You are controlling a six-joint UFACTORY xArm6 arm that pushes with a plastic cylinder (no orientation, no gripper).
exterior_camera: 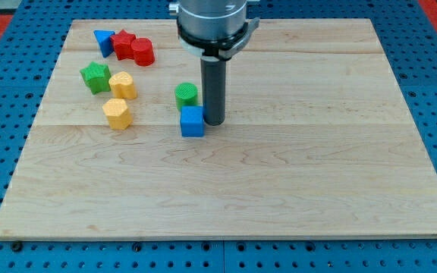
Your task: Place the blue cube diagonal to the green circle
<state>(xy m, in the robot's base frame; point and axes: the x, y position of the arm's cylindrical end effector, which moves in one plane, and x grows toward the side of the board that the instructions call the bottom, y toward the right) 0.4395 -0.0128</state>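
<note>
The blue cube (192,121) sits on the wooden board (279,174), left of centre. The green circle (187,95), a short green cylinder, stands just above it, almost touching, a little to the view's left. My tip (214,122) is down on the board, right against the blue cube's right side and to the lower right of the green circle. The dark rod rises from it to the arm's grey mount at the view's top.
At the upper left lie a blue triangle (103,39), two red blocks (124,44) (143,51), a green star-like block (95,76) and two yellow blocks (123,85) (117,113). Blue pegboard surrounds the board.
</note>
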